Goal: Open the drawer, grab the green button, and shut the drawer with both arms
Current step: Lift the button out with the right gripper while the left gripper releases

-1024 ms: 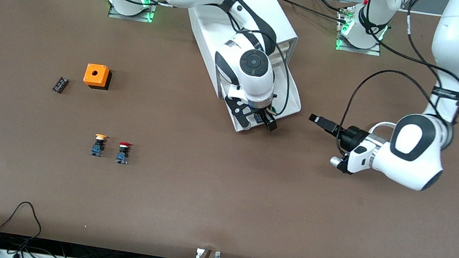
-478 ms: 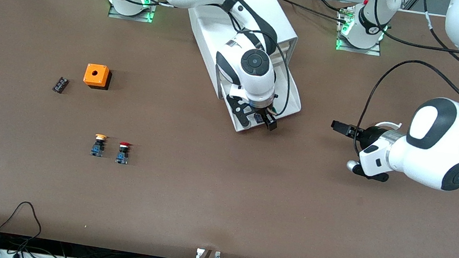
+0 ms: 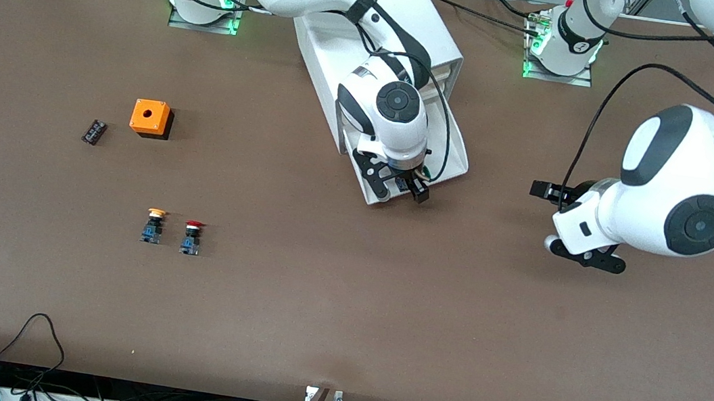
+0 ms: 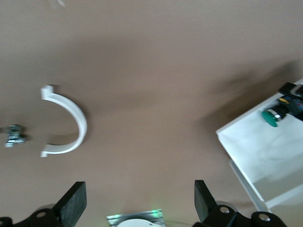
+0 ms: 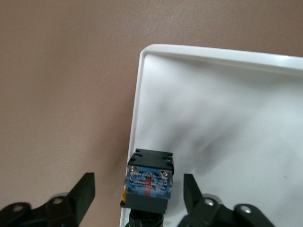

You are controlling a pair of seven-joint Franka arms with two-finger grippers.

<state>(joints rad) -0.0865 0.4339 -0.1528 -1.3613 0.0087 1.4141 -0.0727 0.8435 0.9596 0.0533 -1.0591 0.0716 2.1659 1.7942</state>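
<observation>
Right gripper: hangs low over the front corner of the pulled-out drawer, fingers spread, one on each side of the button, with a gap showing on both sides in the right wrist view, so straddles and does not pinch. Button: rests inside the drawer, hard against one wall, close to a corner. Seems to lie on its side, long axis flat and running along that wall, crosswise to the line between the fingers; shows its blue terminal end toward the corner and its green cap toward the wrist. Offers the flat sides of the body to the pads, by the look of it. Drawer: stands well out of the white cabinet, so counts the opening step as done. Leaves the grasp, the lift out and the closing push, as far as can be judged. Left gripper: moves over the table, with a white curved piece lying there, toward the left arm's end, fingers apart and holding nothing. Farther out, toward the right arm's end: yellow-capped button and red-capped button side by side, well apart from the drawer.
</observation>
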